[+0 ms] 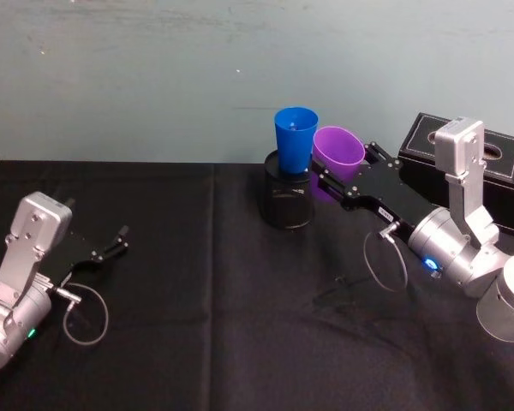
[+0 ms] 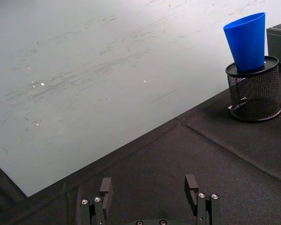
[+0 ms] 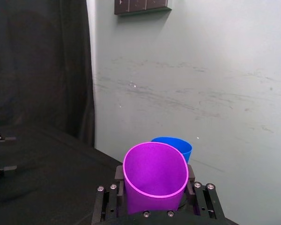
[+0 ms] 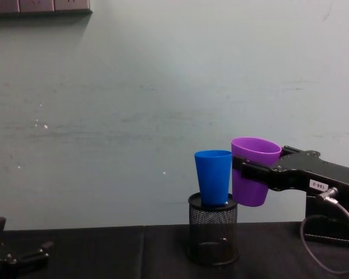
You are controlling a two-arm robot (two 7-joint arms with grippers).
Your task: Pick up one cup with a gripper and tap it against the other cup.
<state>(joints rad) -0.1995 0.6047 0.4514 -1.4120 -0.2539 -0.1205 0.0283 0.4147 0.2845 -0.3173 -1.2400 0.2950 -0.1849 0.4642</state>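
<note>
- Purple plastic first: one purple cup (image 4: pixel 253 171), short and wide, tapered toward its base, with a smooth rim. The rim looks squeezed slightly oval in the right wrist view.
- Count of cups: two. The second is a blue cup (image 4: pixel 214 174), about the same size, also tapered toward its base.
- One black wire-mesh pen holder (image 4: pixel 213 235) stands mid-table. The blue cup sits upright on its closed, flat top, base down.
- One black box (image 1: pixel 497 171) lies at the far right of the table, behind the right arm.
- One black cloth (image 1: pixel 197 300) covers the table, with a pale green wall behind.
- Grippers: two.
- Right gripper (image 3: pixel 154 185) reaches in from the right, its fingers (image 3: pixel 119 174) pinching the purple cup across the body, one on each side. The rim stands above the fingers and the base hangs below them.
- The purple cup is held in the air, mouth up and close to upright, well clear of the cloth. Its base is about level with the holder's top.
- It sits immediately right of the blue cup. The sides look to be touching in the chest view, though actual contact cannot be confirmed.
- Left gripper (image 2: pixel 149 183) is low over the cloth at the near left, fingers spread with nothing between them, well apart from both cups.
</note>
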